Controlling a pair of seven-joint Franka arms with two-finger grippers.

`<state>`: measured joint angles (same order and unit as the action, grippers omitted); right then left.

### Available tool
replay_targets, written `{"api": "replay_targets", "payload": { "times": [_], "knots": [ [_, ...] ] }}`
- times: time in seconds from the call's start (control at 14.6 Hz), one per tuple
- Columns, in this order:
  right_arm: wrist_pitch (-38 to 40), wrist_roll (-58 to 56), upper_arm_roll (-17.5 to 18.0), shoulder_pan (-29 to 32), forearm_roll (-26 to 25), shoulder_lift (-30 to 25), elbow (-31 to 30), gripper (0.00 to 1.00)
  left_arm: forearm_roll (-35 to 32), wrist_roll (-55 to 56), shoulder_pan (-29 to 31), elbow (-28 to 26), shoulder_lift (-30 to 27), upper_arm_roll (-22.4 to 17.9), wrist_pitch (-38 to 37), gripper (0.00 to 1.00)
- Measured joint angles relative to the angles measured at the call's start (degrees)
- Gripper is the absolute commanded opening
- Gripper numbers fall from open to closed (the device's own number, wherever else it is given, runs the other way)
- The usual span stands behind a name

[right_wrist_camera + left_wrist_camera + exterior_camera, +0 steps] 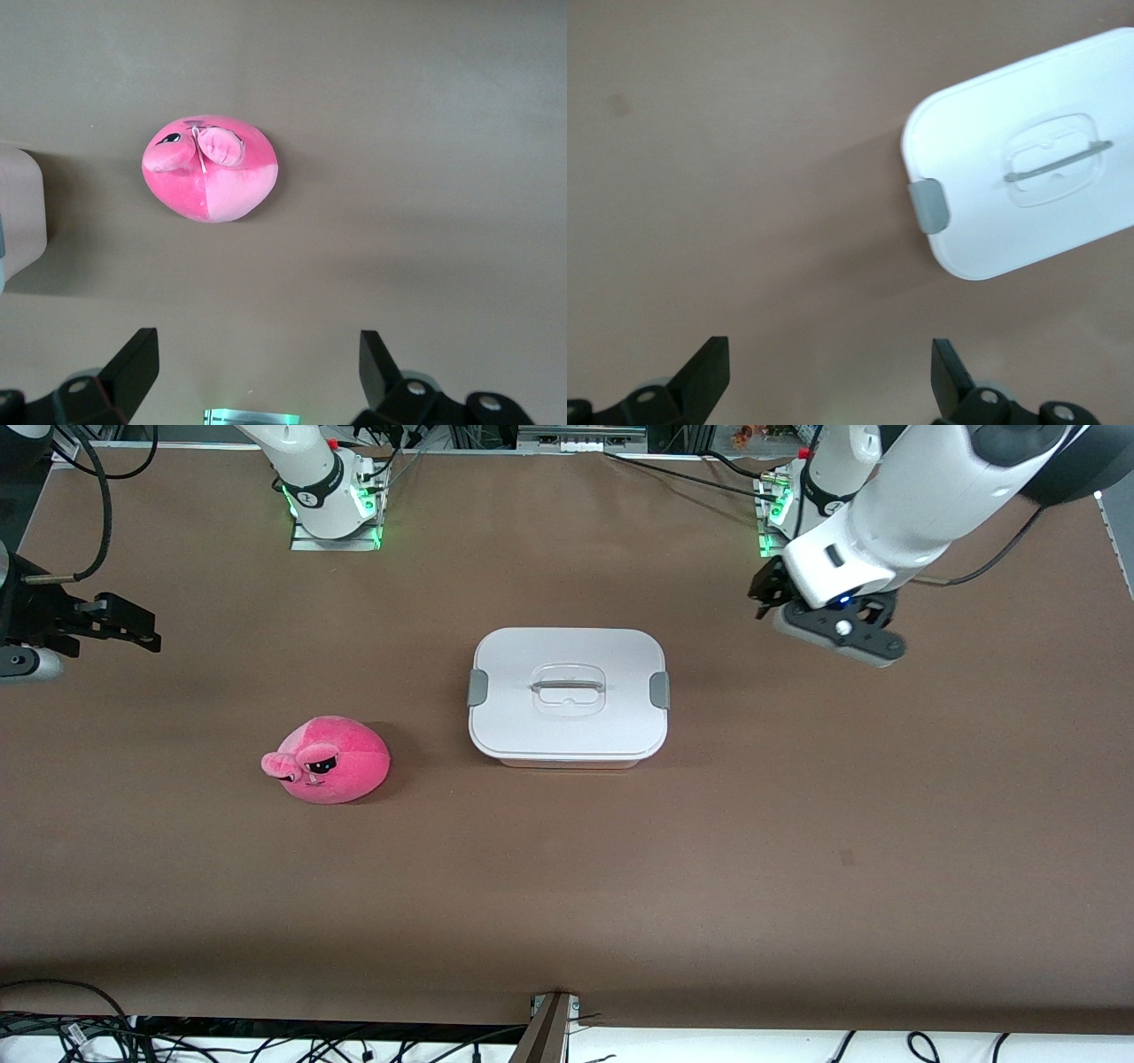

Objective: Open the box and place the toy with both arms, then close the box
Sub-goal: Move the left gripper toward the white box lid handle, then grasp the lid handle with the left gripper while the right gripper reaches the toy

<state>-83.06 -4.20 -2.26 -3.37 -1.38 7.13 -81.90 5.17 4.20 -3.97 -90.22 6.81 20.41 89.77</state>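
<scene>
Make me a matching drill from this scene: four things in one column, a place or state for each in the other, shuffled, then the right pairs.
Things:
1. box
2. toy
3. left claw
4. right claw

States:
A. open, over bare table toward the left arm's end
B. lid on, mid-table
C. open, over bare table toward the right arm's end
D. on the table beside the box, toward the right arm's end

Pairs: 1-B, 2-D, 3-A, 4-C
</scene>
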Motion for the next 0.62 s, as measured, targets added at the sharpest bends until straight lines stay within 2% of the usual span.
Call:
{"api": "replay_targets", "payload": {
  "times": [0.21,0.41,0.62],
  "knots": [
    [0.0,0.0,0.0,0.0,0.0,0.1,0.0,1.0,-0.4,-0.1,-1.2,1.9,4.5,3.0,0.4,1.0],
    [0.0,0.0,0.0,-0.1,0.0,1.0,0.0,1.0,-4.6,-0.1,-5.7,5.4,8.4,3.5,1.5,1.0],
    [0.0,0.0,0.0,-0.1,0.0,3.4,-0.1,1.0,-12.9,-3.5,-11.0,8.8,12.9,3.6,3.0,1.0]
  ]
}}
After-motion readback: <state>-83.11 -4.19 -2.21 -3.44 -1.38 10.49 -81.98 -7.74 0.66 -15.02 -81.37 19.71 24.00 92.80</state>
